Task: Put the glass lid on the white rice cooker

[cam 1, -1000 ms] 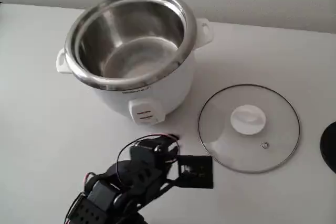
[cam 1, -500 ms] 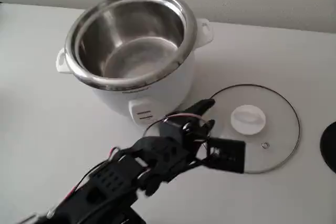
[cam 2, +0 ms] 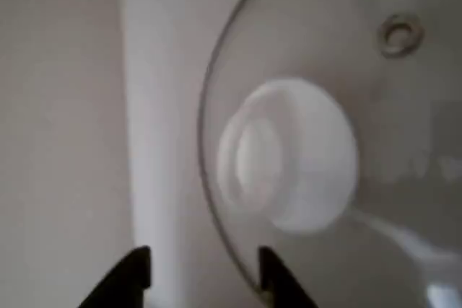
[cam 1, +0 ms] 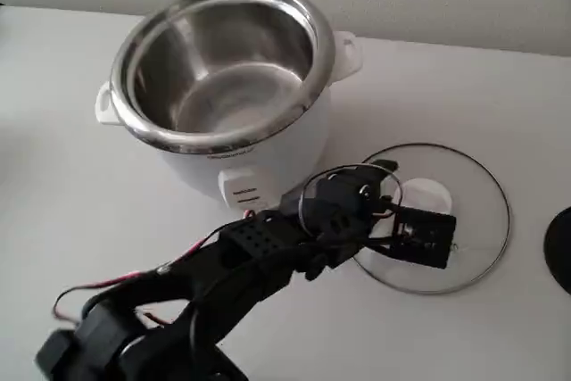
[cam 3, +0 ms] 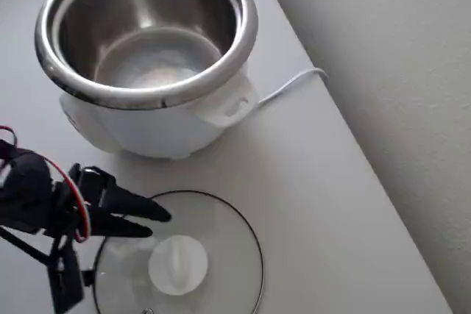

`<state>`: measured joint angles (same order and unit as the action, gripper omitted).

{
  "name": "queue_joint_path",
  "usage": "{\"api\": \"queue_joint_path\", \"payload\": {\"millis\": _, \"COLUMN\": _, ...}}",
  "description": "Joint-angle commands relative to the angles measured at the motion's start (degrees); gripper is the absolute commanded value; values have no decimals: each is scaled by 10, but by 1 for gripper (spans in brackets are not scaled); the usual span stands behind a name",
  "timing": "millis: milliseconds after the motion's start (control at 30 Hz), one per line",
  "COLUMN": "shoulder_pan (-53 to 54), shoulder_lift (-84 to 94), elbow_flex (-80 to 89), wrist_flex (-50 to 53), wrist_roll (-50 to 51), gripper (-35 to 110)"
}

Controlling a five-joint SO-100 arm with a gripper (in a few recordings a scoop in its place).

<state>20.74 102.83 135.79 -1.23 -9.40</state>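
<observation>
The white rice cooker (cam 1: 259,158) stands uncovered at the back left, its steel pot (cam 3: 147,34) empty. To its right, in the fixed view, the glass lid (cam 1: 473,211) lies flat on the table. My gripper (cam 1: 385,186) hovers open over the lid's left part, next to the white knob (cam 1: 428,194). In the overhead view the gripper (cam 3: 156,223) points at the lid (cam 3: 228,248), just short of its knob (cam 3: 176,264). The wrist view has both fingertips (cam 2: 137,268) at the bottom, astride the lid's rim, with the knob (cam 2: 289,156) ahead and the steam hole (cam 2: 397,34) beyond.
A black round object (cam 1: 562,252) sits at the right edge of the table. The cooker's white cable (cam 3: 294,82) runs off toward the table edge by the wall. My arm (cam 1: 223,283) stretches from the front left across the space before the cooker.
My arm has swung right and forward, from in front of the cooker's switch panel to over the lid's left side. Lid and cooker have not moved.
</observation>
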Motion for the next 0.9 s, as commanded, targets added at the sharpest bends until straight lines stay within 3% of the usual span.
{"api": "queue_joint_path", "payload": {"millis": 0, "shoulder_pan": 17, "shoulder_lift": -33, "elbow_flex": -83, "wrist_flex": -17, "wrist_roll": -4, "gripper": 20}}
{"api": "queue_joint_path", "payload": {"millis": 600, "shoulder_pan": 22, "shoulder_lift": -188, "elbow_flex": -219, "wrist_flex": -25, "wrist_roll": -11, "gripper": 15}}
{"api": "queue_joint_path", "payload": {"millis": 867, "shoulder_pan": 25, "shoulder_lift": -195, "elbow_flex": -235, "wrist_flex": -29, "wrist_roll": -6, "gripper": 0}}
